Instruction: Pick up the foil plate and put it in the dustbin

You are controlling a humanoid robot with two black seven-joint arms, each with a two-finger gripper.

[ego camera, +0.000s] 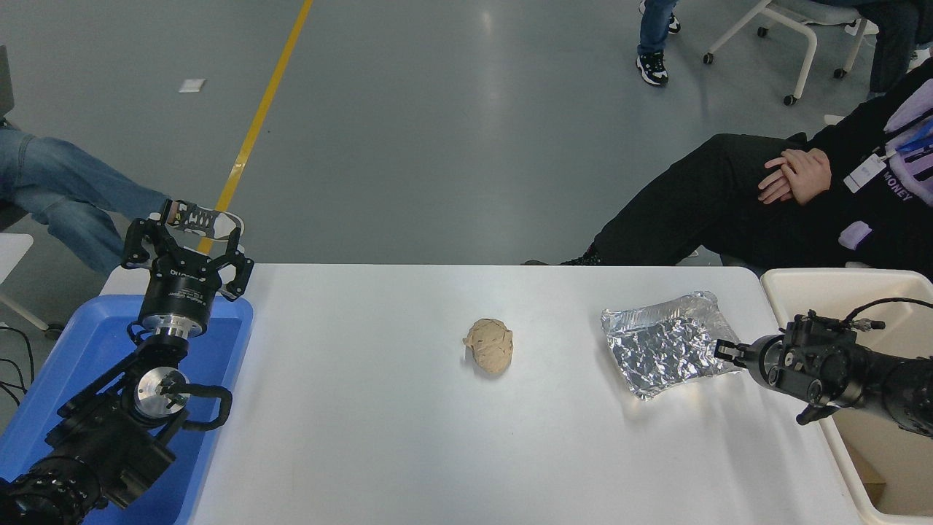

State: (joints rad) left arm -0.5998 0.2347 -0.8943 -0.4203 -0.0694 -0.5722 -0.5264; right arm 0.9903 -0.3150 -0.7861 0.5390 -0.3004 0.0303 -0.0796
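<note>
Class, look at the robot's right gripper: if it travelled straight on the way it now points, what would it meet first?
The right gripper points mostly down, leaning left, so it would most likely meet the near right edge of the foil plate first, though its height above the table is unclear.

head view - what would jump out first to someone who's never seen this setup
The shiny, crinkled foil plate on the right part of the white table catches the eye first, with the right gripper at its right edge. Next comes the tan crumpled lump alone near the table's middle. Two bins frame the table: a bright blue bin under the parked left gripper, and the cream dustbin at the right.
</note>
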